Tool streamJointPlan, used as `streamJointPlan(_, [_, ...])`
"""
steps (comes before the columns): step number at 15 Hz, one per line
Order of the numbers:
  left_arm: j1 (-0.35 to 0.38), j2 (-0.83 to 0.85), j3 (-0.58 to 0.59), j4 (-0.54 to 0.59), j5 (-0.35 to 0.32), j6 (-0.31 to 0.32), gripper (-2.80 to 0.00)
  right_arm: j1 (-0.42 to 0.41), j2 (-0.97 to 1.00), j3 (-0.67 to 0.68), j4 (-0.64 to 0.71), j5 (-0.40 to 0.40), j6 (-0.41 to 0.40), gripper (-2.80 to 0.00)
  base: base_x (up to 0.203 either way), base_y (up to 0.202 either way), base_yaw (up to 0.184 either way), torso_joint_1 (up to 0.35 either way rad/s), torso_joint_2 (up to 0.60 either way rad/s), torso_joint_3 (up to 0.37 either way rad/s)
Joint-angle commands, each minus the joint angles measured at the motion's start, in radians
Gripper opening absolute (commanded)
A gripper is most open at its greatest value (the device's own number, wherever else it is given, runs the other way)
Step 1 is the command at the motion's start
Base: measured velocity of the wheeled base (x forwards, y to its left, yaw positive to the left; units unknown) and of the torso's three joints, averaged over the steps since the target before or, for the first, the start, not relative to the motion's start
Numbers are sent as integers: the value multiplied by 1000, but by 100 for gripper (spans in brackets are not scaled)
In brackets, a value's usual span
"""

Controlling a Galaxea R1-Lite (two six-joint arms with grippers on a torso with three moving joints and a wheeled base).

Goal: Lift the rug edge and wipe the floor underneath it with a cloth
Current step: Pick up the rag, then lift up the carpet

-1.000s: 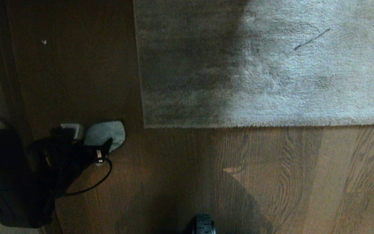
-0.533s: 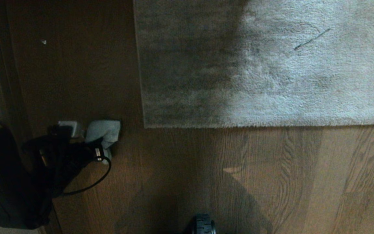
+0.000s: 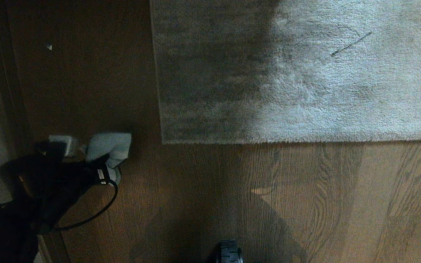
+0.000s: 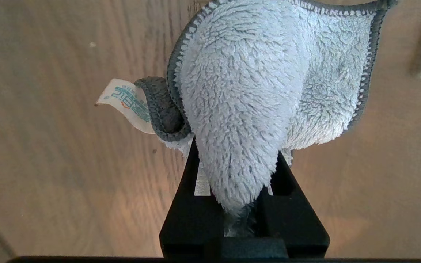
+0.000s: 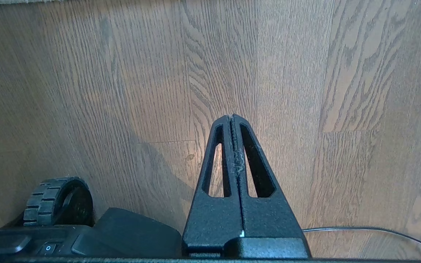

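Pale fluffy cloth (image 4: 247, 91) sits clenched in the left pincer (image 3: 102, 166) above the floor (image 3: 203, 190), beside the rug edge (image 3: 161, 138); the right pincer (image 5: 232, 118) is pressed together, holding nothing.

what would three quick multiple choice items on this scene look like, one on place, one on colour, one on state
1. Where is the cloth? A on the rug; B in the left gripper; C in the right gripper.
2. What colour is the cloth's hem? A dark grey; B red; C yellow.
3. How does the rug edge lie? A folded over; B held up; C flat on the floor.

B: black fingers pinch it.
A: a grey stitched border rims the pile.
C: the border lies straight on the planks.
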Motion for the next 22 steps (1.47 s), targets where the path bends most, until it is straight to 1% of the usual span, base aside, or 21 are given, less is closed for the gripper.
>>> streamJointPlan(1, [1, -125, 68, -48, 1, 0, -280, 0, 1, 0, -1, 0, 0, -280, 0, 0, 0, 0, 0, 0])
streamJointPlan(7, [5, -405, 235, -48, 24, 33, -280, 0, 1, 0, -1, 1, 0, -280, 0, 0, 0, 0, 0, 0])
streamJointPlan(9, [5, -476, 249, -35, 27, 37, -280, 0, 1, 0, -1, 1, 0, -280, 0, 0, 0, 0, 0, 0])
streamJointPlan(11, [5, -543, 250, 13, 28, 37, -280, 0, 1, 0, -1, -1, 0, -280, 0, 0, 0, 0, 0, 0])
streamJointPlan(12, [5, -607, 250, 74, 28, 37, -280, 0, 1, 0, -1, -1, 0, -280, 0, 0, 0, 0, 0, 0])
streamJointPlan(13, [5, -682, 251, 155, 28, 37, -280, 0, 1, 0, -1, -1, 0, -280, 0, 0, 0, 0, 0, 0])
streamJointPlan(15, [6, -872, 251, 384, 28, 37, -280, 0, -10, 0, -1, 0, 0, -280, 0, 0, 0, 0, 0, 0])
streamJointPlan(19, [4, -1274, 251, 945, 28, 36, -280, 0, 1, 0, -1, 0, 0, -280, 0, 0, 0, 0, 0, 0])
streamJointPlan(22, [4, -1540, 250, 1308, 21, 31, -280, 0, 0, 0, -1, 1, 0, -280, 0, 0, 0, 0, 0, 0])
